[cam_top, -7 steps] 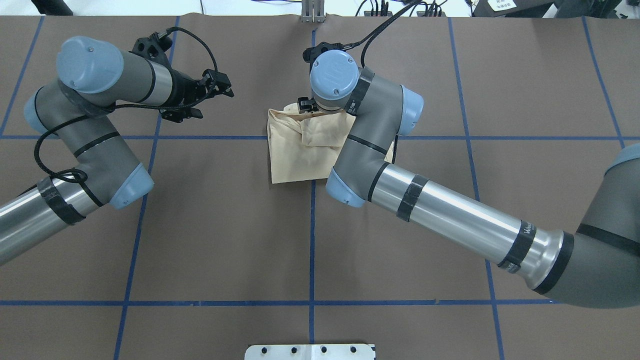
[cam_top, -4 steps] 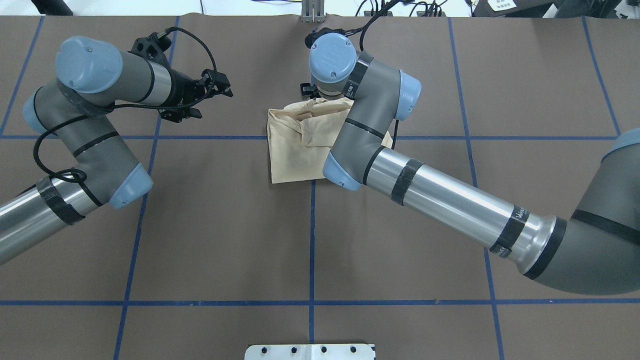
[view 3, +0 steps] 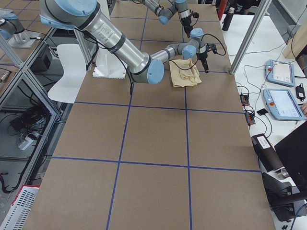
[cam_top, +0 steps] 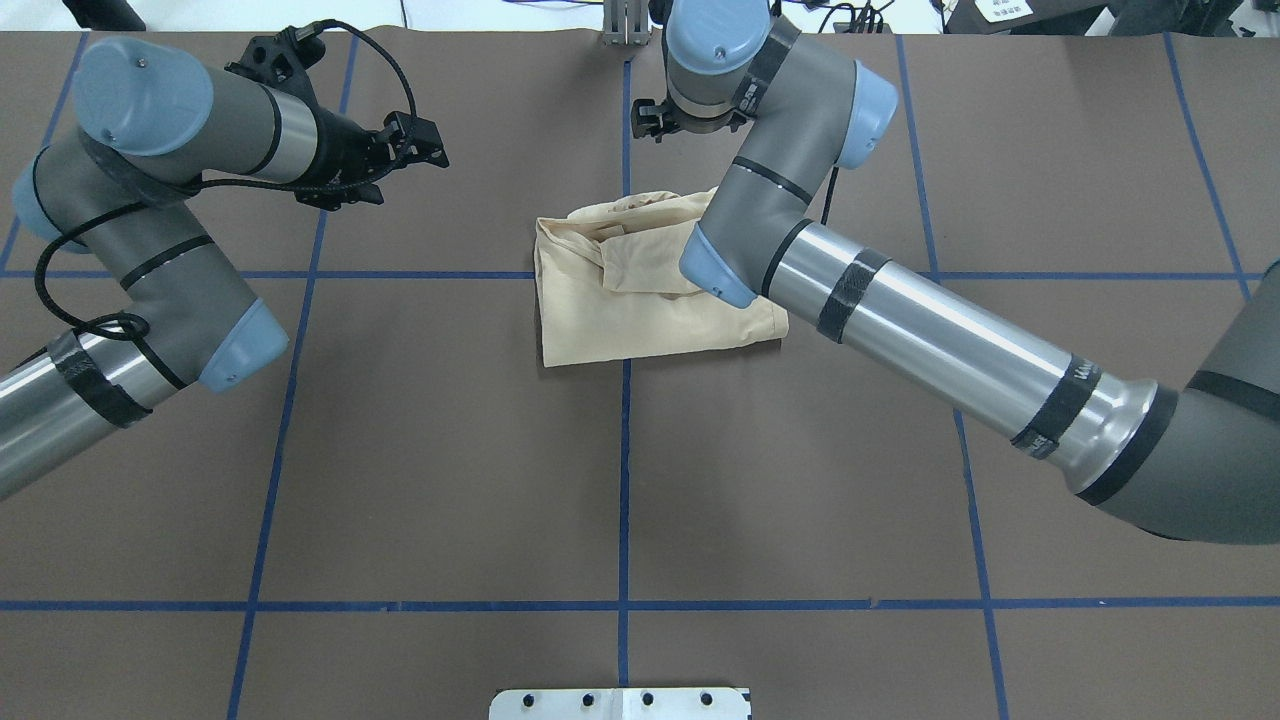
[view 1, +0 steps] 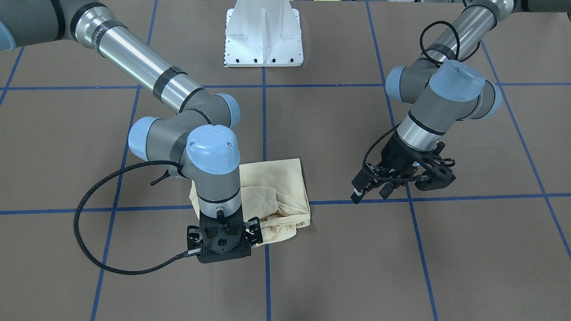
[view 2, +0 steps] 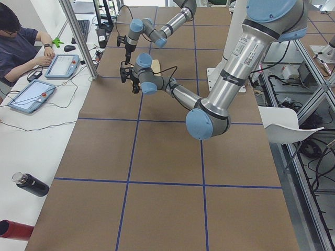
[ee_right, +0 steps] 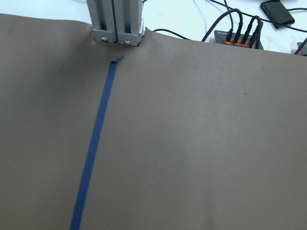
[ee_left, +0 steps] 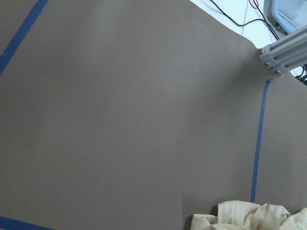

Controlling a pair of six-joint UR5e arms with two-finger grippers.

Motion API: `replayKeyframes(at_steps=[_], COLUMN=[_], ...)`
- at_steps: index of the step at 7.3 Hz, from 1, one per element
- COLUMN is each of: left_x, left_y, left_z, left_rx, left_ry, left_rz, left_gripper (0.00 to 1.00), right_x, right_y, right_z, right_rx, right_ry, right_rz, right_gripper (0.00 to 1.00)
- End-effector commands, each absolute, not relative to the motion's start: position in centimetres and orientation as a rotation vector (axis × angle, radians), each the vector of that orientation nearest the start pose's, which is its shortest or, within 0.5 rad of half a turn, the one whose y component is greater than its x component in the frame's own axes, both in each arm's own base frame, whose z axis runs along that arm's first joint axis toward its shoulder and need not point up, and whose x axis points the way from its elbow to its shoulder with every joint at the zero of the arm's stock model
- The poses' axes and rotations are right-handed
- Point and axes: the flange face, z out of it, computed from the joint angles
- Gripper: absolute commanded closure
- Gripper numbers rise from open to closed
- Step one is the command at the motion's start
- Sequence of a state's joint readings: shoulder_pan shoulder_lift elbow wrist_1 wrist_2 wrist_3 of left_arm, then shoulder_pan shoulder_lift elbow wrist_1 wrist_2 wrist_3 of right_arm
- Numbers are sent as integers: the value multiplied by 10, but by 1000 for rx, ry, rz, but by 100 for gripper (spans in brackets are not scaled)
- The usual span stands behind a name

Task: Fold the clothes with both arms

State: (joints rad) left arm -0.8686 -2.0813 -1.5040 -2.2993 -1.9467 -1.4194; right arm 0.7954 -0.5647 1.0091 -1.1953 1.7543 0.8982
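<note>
Folded cream shirt (cam_top: 620,300) on the surface (cam_top: 450,450) toward its far edge, left pincer (view 1: 370,194) well apart, spread, empty, right pincer (cam_top: 652,120) just beyond the shirt, also spread.

The shirt (cam_top: 620,310) lies on the table (cam_top: 450,480), across the centre tape line (cam_top: 624,480). The right gripper (view 1: 222,240) hangs beyond its far edge; the left gripper (view 1: 372,194) stands well apart, leftward.

Worktop (cam_top: 450,480): brown paper cover, marked into squares by blue tape lines (cam_top: 624,470).
Side table (view 2: 36,151): white, along the worktop's far edge, carrying two tablets (view 2: 30,96) and cables.
Post (view 2: 78,39): aluminium upright at that edge.
Chair (view 3: 72,62): white, beside the worktop.
Floor (view 3: 21,165): grey, with loose cables.
Light: even, with soft shadows.
</note>
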Motion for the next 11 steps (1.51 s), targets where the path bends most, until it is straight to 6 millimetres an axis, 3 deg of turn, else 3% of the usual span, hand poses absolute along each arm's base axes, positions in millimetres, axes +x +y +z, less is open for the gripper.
replayKeyframes(at_steps=[1, 3, 6, 7, 8, 9, 10, 11], left_x=[311, 262, 143, 105, 70, 48, 34, 35], left_y=[-561, -551, -553, -544, -535, -534, -528, -524], left_z=[338, 375, 458, 491, 509, 513, 524, 537], left_rx=[400, 430, 531, 561, 616, 650, 632, 618], left_ry=[1131, 1072, 893, 819, 750, 711, 716, 710], left_rz=[-290, -297, -153, -105, -30, 0, -26, -28], left_gripper=[1, 1, 1, 1, 1, 1, 1, 1], right_x=[-409, -304, -142, -107, -76, -52, -29, -21], right_y=[-690, -672, -640, -632, -614, -601, -584, -578], right_z=[234, 270, 386, 422, 441, 462, 497, 508], right_rx=[320, 243, 184, 180, 181, 174, 169, 199], right_ry=[-763, -713, -680, -653, -645, -631, -625, -651], right_rz=[-4, -26, -26, -40, -12, 17, 54, 58], right_gripper=[0, 0, 0, 0, 0, 0, 0, 0])
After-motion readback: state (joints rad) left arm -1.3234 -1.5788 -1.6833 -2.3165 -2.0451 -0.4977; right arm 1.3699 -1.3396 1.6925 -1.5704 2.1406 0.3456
